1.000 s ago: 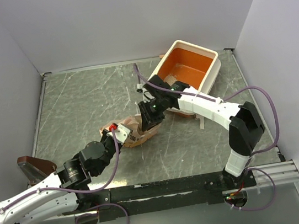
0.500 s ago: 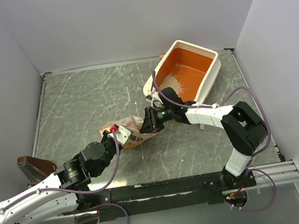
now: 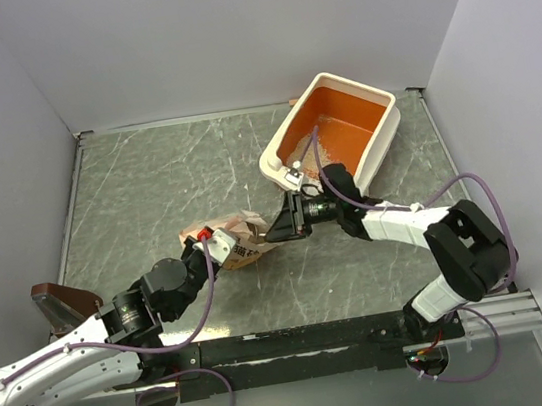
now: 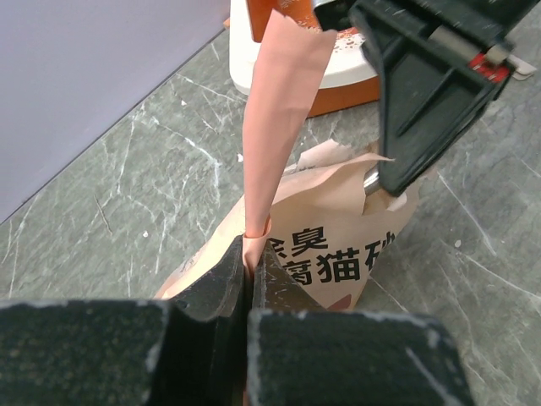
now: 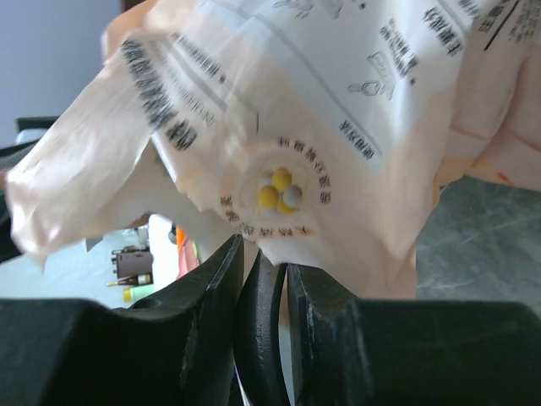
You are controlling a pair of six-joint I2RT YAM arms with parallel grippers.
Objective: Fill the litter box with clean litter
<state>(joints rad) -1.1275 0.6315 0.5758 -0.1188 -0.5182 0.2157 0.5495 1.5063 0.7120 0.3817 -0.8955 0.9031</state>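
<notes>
The litter box (image 3: 381,137), orange inside with a cream rim, stands at the back right. A pale patch of clean litter (image 3: 329,150) lies in its near end. The pink-orange paper bag (image 3: 244,239) lies crumpled on the table between the arms. My left gripper (image 3: 218,245) is shut on the bag's pink flap (image 4: 275,127) at its left side, as the left wrist view (image 4: 250,254) shows. My right gripper (image 3: 281,228) is shut on the handle of a metal scoop, whose head is in the bag. The bag's inside is hidden.
A brown object (image 3: 58,306) sits at the table's left edge beside the left arm. The right arm's purple cable (image 3: 316,146) hangs across the box's near corner. The box's white corner (image 4: 254,51) shows beyond the bag. Grey walls enclose the marbled table (image 3: 147,180).
My right arm has turned its gripper almost in place, still holding the scoop. The litter in the box has come into view. The left arm has stayed put.
</notes>
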